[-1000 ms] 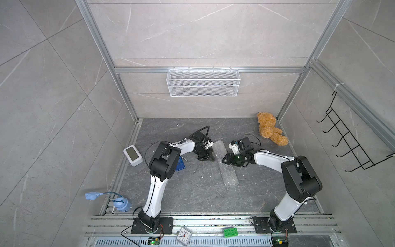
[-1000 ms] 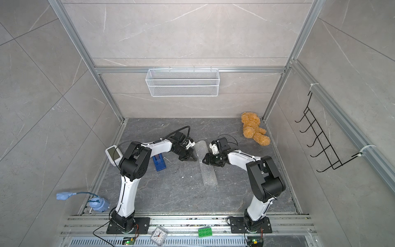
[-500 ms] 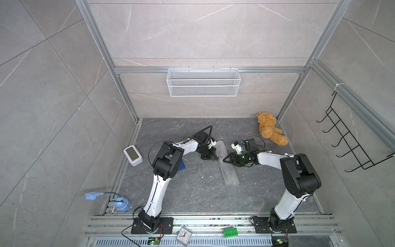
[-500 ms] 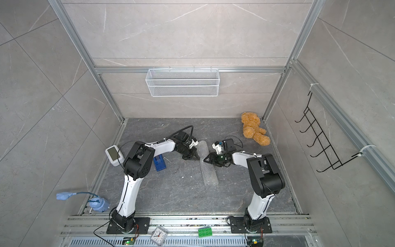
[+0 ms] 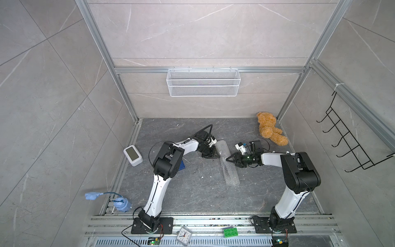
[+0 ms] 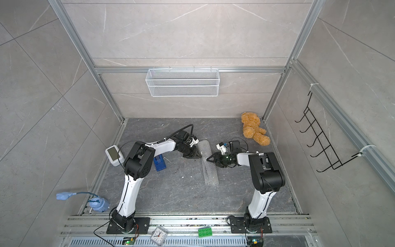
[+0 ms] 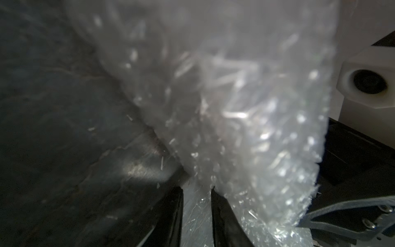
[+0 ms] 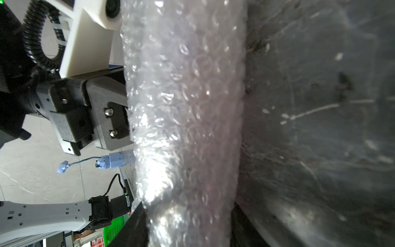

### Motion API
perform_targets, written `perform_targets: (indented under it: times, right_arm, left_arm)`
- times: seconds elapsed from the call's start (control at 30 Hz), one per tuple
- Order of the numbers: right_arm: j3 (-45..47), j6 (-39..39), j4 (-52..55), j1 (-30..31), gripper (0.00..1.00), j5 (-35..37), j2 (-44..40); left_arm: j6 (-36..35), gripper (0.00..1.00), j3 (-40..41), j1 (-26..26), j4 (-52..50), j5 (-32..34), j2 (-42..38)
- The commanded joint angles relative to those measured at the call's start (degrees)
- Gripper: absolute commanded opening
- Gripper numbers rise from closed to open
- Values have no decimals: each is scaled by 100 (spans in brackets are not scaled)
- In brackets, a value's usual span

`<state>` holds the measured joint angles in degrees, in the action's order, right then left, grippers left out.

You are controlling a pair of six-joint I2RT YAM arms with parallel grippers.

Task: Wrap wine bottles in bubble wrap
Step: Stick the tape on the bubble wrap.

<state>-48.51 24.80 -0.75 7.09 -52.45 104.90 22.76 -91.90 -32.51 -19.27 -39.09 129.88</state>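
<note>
Clasping the bubble wrap, right hand lies low.

The bubble wrap lies rolled into a long, clear tube on the grey floor, faintly purple inside.

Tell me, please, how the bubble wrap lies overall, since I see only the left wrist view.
Observer: In both top views the bubble wrap is one long roll lying on the table.
Operator: Where is the right end effector, please?
Observer: The right end effector meets the roll from the side opposite the left end effector.
Operator: Can you see inside it?
Observer: Only a dark streak shows through its nearer half; what it is, I cannot tell.
</note>
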Motion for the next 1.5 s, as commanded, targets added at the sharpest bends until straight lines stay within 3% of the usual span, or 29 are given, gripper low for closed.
perform_targets:
  times: [0.0, 0.23, 0.37, 0.77, 1.07, 1.47]
  right_arm:
    - [347, 178, 578, -240, 52, 949, 408]
    - [359, 292, 533, -349, 54, 929, 440]
    - [381, 375, 425, -390, 55, 900, 461]
    - [448, 444, 333, -432, 55, 841, 435]
    - [740, 728, 10, -437, 56, 929, 352]
    - [1382, 1128, -391, -391, 63, 1087, -342]
  left_arm:
    - [-67, 30, 224, 142, 204, 84, -595]
    - [0, 31, 794, 377, 421, 170, -1187]
    - [320, 21, 902, 311, 840, 33, -1145]
    - [711, 5, 158, -165, 1068, 72, -412]
    - [878, 2, 56, -190, 1102, 226, -146]
    - [957, 4, -364, -300, 1431, -165, 198]
